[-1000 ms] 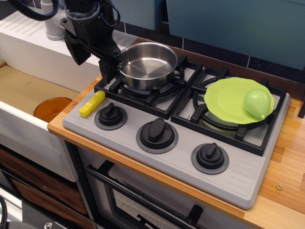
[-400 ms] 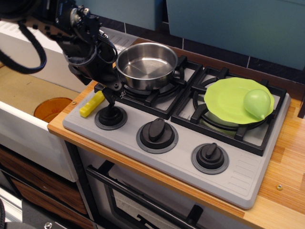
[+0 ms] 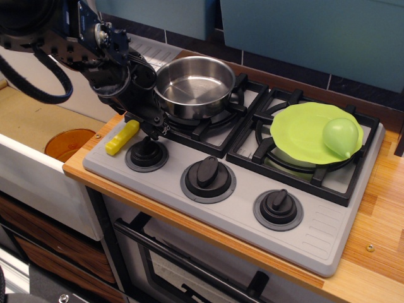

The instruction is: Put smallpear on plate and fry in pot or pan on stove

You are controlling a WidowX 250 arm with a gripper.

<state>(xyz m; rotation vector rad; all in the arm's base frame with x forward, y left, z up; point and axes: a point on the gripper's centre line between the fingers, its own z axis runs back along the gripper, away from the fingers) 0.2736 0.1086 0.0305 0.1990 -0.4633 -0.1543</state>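
Note:
The yellow ridged fry [image 3: 122, 137] lies on the grey stove [image 3: 240, 208] at its front left corner, left of the first knob [image 3: 146, 154]. My gripper [image 3: 153, 128] hangs low just above that knob, a little right of the fry and not touching it. Its dark fingers blend into the black grate, so their gap does not show. The steel pot [image 3: 194, 85] stands empty on the left burner, right behind the gripper. The light-green smallpear [image 3: 341, 137] lies on the right side of the lime-green plate [image 3: 303, 129], which rests on the right burner.
An orange translucent dish [image 3: 68, 142] lies in the sink at the left, below counter level. Two more black knobs [image 3: 207, 172] [image 3: 278, 203] line the stove front. Wooden counter [image 3: 379, 208] runs along the right; a tiled wall stands behind.
My gripper has come down and forward from beside the pot's left rim to just above the left knob, next to the fry. The fry, pot, plate and pear have not moved.

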